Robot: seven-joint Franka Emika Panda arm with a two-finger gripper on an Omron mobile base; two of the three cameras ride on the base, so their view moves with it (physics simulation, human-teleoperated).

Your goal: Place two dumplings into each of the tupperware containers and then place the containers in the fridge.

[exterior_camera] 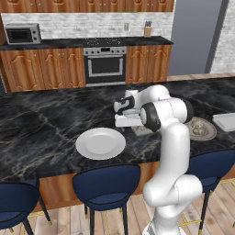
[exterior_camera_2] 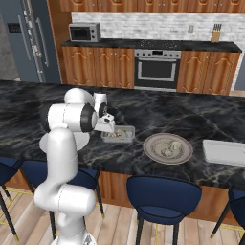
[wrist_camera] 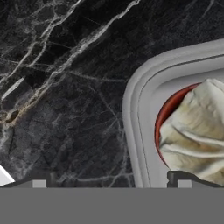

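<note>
1. The gripper (wrist_camera: 111, 181) hangs with its jaws spread wide and nothing between them, over the near tupperware container (exterior_camera_2: 118, 134) on the worktop (exterior_camera_2: 182, 115), towards the front edge.
2. A dumpling (wrist_camera: 197, 131) lies inside that container.
3. Further dumplings (exterior_camera_2: 170, 147) sit on the round grey plate (exterior_camera_2: 168, 148) beside it.
4. A second container (exterior_camera_2: 225, 152) rests at the right end.
5. A white plate (exterior_camera: 100, 143) lies near the front edge.
6. The fridge (exterior_camera_2: 28, 40) stands behind, its door closed.

dumpling (wrist_camera: 194, 131) in container (exterior_camera_2: 118, 134) | grey plate (exterior_camera_2: 168, 148) right of it | second container (exterior_camera_2: 225, 152) far right
</note>
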